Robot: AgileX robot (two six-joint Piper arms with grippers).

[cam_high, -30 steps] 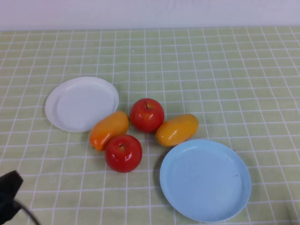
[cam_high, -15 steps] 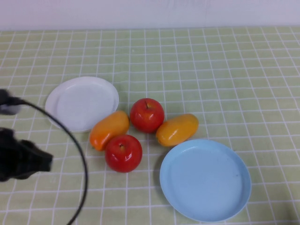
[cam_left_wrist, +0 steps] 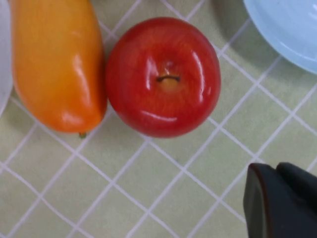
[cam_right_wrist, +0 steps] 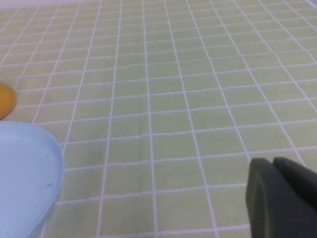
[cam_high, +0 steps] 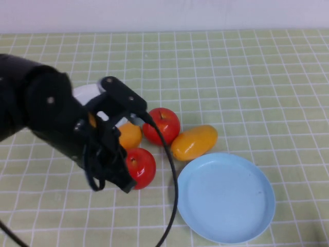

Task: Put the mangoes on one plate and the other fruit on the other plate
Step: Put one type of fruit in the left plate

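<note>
Glossy red apples [cam_left_wrist: 162, 77] catching bright highlights on smooth, waxy-looking skin. Beside them, smooth orange mangoes [cam_high: 194, 142] with a softer sheen. Light blue plate [cam_high: 224, 198], smooth and faintly satin, plastic by the look. Matt checked cloth, pale green with white lines, covering the tabletop [cam_high: 247, 77]. Matt black casing on the left hand [cam_left_wrist: 280, 201].

The left arm [cam_high: 61, 128] hangs over the white plate [cam_high: 85, 92], blocking it from above. The near apple [cam_high: 140, 167] touches a mango [cam_high: 128, 135] (no gap there). The blue plate [cam_high: 226, 198] lies open, with bare surface [cam_high: 247, 77] beyond.
</note>
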